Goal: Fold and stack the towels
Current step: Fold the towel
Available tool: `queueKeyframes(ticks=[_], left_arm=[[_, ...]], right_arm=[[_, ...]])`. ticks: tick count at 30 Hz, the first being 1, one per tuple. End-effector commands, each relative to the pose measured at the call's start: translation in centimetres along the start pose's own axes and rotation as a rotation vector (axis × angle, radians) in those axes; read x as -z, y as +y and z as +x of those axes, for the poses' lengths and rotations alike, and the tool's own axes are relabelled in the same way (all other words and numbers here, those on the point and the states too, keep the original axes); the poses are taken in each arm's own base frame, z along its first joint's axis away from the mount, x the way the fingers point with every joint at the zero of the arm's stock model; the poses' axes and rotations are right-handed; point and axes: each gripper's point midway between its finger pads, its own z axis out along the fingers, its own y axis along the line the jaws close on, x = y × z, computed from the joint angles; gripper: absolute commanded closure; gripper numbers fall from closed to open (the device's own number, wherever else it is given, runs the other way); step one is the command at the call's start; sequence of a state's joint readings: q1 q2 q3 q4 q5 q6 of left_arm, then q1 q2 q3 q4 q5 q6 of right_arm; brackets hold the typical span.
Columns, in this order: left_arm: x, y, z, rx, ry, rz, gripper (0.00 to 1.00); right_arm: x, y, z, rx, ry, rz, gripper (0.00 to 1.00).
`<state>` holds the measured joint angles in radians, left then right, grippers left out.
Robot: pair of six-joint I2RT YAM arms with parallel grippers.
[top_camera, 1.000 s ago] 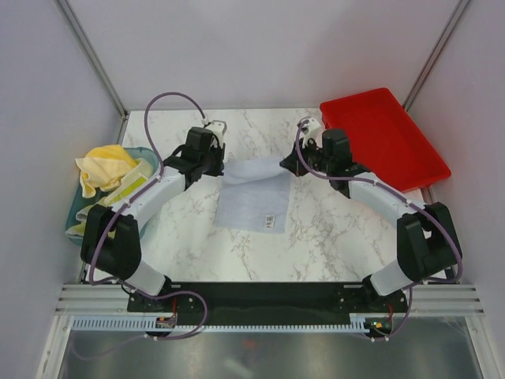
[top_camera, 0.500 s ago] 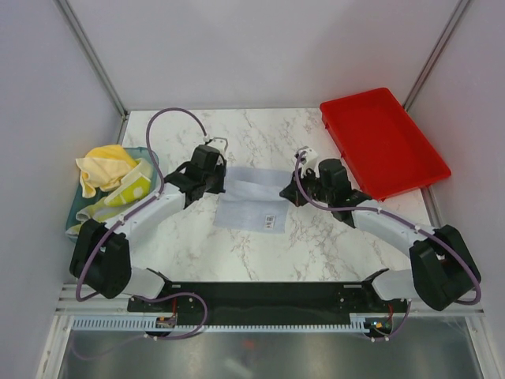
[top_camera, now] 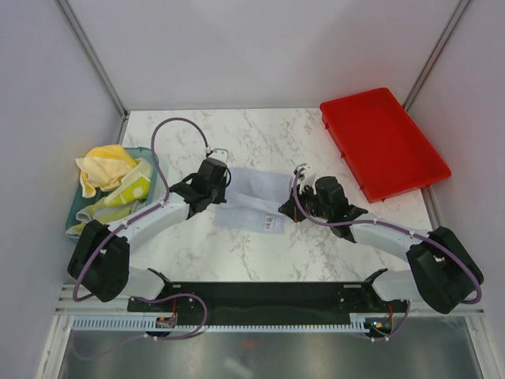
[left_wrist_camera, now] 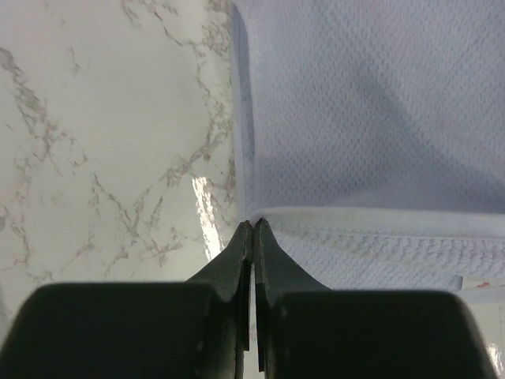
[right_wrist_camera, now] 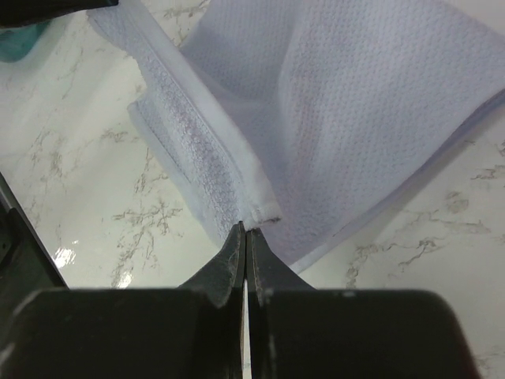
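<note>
A pale grey-blue towel (top_camera: 254, 192) lies mid-table, its far edge doubled over toward the near edge. My left gripper (top_camera: 224, 197) is shut on the towel's left corner; in the left wrist view the closed tips (left_wrist_camera: 253, 223) pinch the hem of the cloth (left_wrist_camera: 371, 118). On the right, my other gripper (top_camera: 286, 209) is shut on the opposite corner, and its tips (right_wrist_camera: 245, 227) hold the hem of the raised fold (right_wrist_camera: 355, 103). A yellow towel (top_camera: 102, 167) and a yellow-green printed towel (top_camera: 130, 189) sit heaped at the left.
A translucent teal tub (top_camera: 79, 207) holds the heaped cloths at the table's left edge. The red tray (top_camera: 387, 142) stands at the back right. Grey walls close in the table on three sides.
Both grippers have drawn toward the near edge with the grey-blue towel's far corners, laying its far half over the near half. The visible cloth is now shorter.
</note>
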<state>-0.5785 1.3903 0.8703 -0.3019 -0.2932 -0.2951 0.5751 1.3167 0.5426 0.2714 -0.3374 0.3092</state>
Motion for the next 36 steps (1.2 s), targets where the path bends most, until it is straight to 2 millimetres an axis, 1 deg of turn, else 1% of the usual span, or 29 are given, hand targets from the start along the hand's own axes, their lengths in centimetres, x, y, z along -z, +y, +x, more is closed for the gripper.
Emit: queueKeyframes(ticks=[1,2,4,5,7,8,9,10,11,12,14,15,17,18,20,21,23,24,25,26,27,28,29,30,31,32,34,35,36], left_arm=[[2.2,1.2,-8.2,0.031,-0.256,-0.080,0.98],[2.6,1.4,-8.7,0.032,-0.272,-0.090,0.98],[3.0,1.8,-8.9,0.031,-0.286,-0.108,0.98],[3.4,2.3,-8.8,0.040,-0.297,-0.123,0.98],[2.9,2.7,-7.1,0.042,-0.290,-0.128,0.98],[3.2,2.8,-6.8,0.051,-0.303,-0.122,0.98],[3.1,2.9,-6.1,0.055,-0.298,-0.120,0.98],[2.6,3.0,-4.7,0.071,-0.280,-0.122,0.98],[2.7,3.1,-4.3,0.086,-0.282,-0.127,0.98],[2.4,2.8,-3.1,0.100,-0.264,-0.120,0.98],[2.0,2.7,-1.9,0.109,-0.241,-0.118,0.98],[1.5,2.8,-0.7,0.106,-0.214,-0.123,0.98],[1.1,2.5,0.6,0.113,-0.185,-0.116,0.98],[0.8,2.6,1.4,0.110,-0.168,-0.119,0.98],[0.8,2.6,2.1,0.115,-0.153,-0.119,0.98],[0.8,2.6,2.5,0.124,-0.149,-0.119,0.98],[1.1,2.5,2.9,0.128,-0.141,-0.115,0.88],[1.2,2.3,2.9,0.134,-0.143,-0.111,0.81],[1.5,2.2,2.7,0.137,-0.150,-0.102,0.69],[1.7,2.2,2.8,0.135,-0.137,-0.104,0.64],[2.1,2.0,2.1,0.147,-0.148,-0.101,0.59],[2.5,2.1,1.7,0.158,-0.154,-0.107,0.53],[2.8,2.0,1.3,0.165,-0.159,-0.103,0.51],[3.3,1.7,0.4,0.169,-0.166,-0.091,0.50],[3.6,1.7,0.0,0.177,-0.172,-0.086,0.46],[4.2,1.5,-1.2,0.192,-0.194,-0.079,0.45],[5.0,1.5,-2.0,0.194,-0.206,-0.071,0.43],[5.5,1.5,-2.5,0.197,-0.221,-0.065,0.43],[5.9,1.4,-3.3,0.200,-0.240,-0.059,0.42]], right_arm=[[0.1,0.4,-3.7,0.024,-0.117,0.013,1.00],[0.1,0.6,-3.9,0.026,-0.120,0.008,1.00],[0.3,1.1,-3.7,0.023,-0.115,-0.013,1.00],[0.2,1.3,-2.8,0.020,-0.096,-0.020,1.00],[0.3,1.7,-2.2,0.014,-0.100,-0.033,1.00],[0.3,1.8,-0.9,0.010,-0.080,-0.039,1.00],[0.4,1.9,-0.4,0.010,-0.075,-0.040,1.00],[0.3,1.9,-0.1,0.007,-0.076,-0.040,1.00],[0.3,1.9,1.0,0.005,-0.056,-0.038,1.00],[0.1,1.9,1.2,0.000,-0.055,-0.036,1.00],[0.0,1.8,2.3,-0.001,-0.032,-0.028,1.00],[-0.2,1.7,2.9,-0.004,-0.018,-0.021,1.00],[-0.3,1.5,3.6,-0.011,-0.007,-0.005,1.00],[-0.4,1.5,3.9,-0.010,-0.002,-0.003,0.99],[-0.4,1.4,4.3,-0.013,0.005,0.011,0.93],[-0.2,1.4,4.4,-0.016,0.007,0.017,0.88],[0.1,1.2,4.2,-0.017,0.000,0.038,0.83],[0.4,1.0,4.5,-0.020,0.013,0.052,0.80],[0.6,0.9,4.5,-0.023,0.014,0.062,0.78],[0.8,0.6,4.2,-0.030,0.007,0.087,0.76],[1.4,0.4,4.3,-0.050,0.018,0.110,0.70],[1.7,0.4,4.3,-0.057,0.022,0.121,0.68],[2.1,0.8,3.6,-0.060,0.003,0.115,0.68],[2.5,0.8,3.8,-0.072,0.015,0.123,0.67],[2.8,0.8,3.7,-0.082,0.010,0.126,0.65],[3.2,1.1,2.9,-0.087,-0.017,0.127,0.65],[3.8,0.5,2.5,-0.111,-0.027,0.177,0.64],[4.0,0.8,1.3,-0.114,-0.053,0.183,0.64],[4.2,0.7,1.1,-0.118,-0.049,0.195,0.64]])
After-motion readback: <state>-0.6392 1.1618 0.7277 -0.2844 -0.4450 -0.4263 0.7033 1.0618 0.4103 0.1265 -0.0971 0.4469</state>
